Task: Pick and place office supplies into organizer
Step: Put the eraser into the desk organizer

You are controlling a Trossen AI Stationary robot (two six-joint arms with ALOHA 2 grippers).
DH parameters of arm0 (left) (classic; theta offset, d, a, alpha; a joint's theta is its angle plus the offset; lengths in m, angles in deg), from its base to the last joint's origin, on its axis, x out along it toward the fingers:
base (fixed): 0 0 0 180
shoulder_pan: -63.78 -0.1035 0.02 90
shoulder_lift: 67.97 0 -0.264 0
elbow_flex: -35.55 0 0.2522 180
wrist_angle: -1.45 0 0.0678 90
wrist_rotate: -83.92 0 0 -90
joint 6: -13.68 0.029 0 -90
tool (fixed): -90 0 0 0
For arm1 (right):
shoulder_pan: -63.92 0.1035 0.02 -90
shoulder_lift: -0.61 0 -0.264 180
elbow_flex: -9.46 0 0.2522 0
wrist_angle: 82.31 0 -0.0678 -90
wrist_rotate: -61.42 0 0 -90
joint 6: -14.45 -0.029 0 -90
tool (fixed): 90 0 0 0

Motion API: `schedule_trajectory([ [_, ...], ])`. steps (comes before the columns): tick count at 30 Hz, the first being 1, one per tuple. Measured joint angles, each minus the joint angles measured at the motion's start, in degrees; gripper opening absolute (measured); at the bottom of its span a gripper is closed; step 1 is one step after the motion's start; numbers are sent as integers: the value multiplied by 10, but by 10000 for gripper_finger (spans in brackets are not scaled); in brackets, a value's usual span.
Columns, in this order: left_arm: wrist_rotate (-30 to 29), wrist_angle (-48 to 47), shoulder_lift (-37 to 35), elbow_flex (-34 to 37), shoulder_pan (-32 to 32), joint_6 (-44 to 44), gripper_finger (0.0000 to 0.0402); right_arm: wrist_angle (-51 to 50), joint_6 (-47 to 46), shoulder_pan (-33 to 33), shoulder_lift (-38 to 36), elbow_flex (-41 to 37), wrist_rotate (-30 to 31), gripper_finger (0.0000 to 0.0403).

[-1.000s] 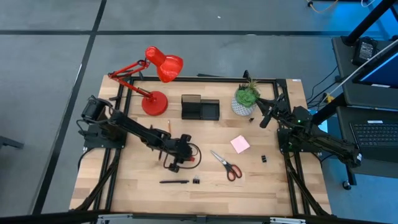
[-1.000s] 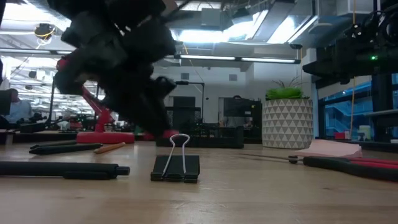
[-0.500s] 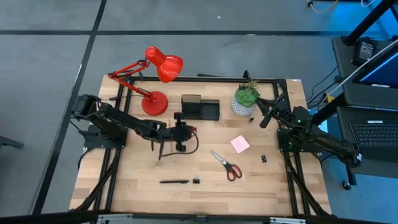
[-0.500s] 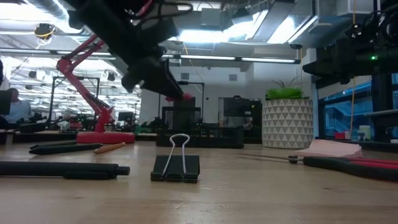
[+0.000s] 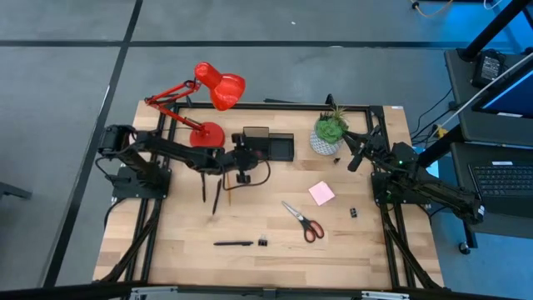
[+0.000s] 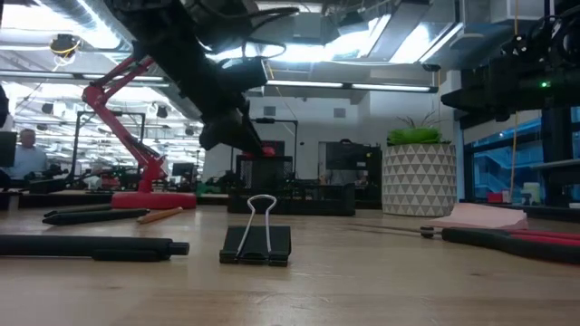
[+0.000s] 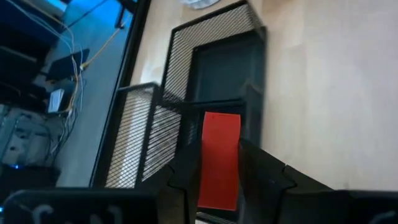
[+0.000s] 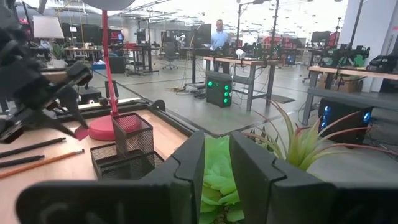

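Note:
My left gripper (image 5: pixel 242 163) is shut on a small red block (image 7: pixel 219 158) and hovers at the near-left side of the black mesh organizer (image 5: pixel 268 144); the organizer (image 7: pixel 214 59) lies just ahead of the fingers. In the low view the red block (image 6: pixel 266 151) shows above the table. Lying flat on the wood are two black pens and an orange pencil (image 5: pixel 213 192), another pen (image 5: pixel 233 243), a black clip (image 5: pixel 262 242), red-handled scissors (image 5: pixel 304 221), a pink sticky-note pad (image 5: pixel 321 193) and a second small clip (image 5: pixel 353 213). My right gripper (image 5: pixel 356 156) waits beside the plant, slightly open. My left gripper pinches the red block (image 7: pixel 217 186) between its two fingers, on the block's two long sides, with the fingers lying along it. The block's far end (image 7: pixel 221 121) sticks out past the fingertips. It is lifted clear of the table, over the organizer's near edge.
A red desk lamp (image 5: pixel 210 108) stands left of the organizer and a potted green plant (image 5: pixel 331 132) right of it. In the low view a binder clip (image 6: pixel 257 237) and a pen (image 6: pixel 91 246) lie close by. Bare wood shows along the table's near-left part.
My left gripper, still shut on the red block, has risen from the middle of the table and travelled toward the far edge, from beside the scissors up to the organizer. The right arm has kept still.

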Motion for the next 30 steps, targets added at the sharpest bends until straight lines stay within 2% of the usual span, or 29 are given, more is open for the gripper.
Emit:
schedule_trajectory([
  [7, 57, 0, 0, 0, -30, -5, 93, 0, 1, 0, 0, 0, 0, 80],
  [14, 66, -3, 8, 0, -48, -6, 93, 0, 1, 0, 0, 0, 0, 80],
  [25, 65, 37, 84, 1, -68, -4, 93, 0, 1, 0, 0, 0, 0, 80],
  [30, 65, 45, 93, 1, -73, -4, 93, 0, 1, 0, 0, 0, 0, 80],
])
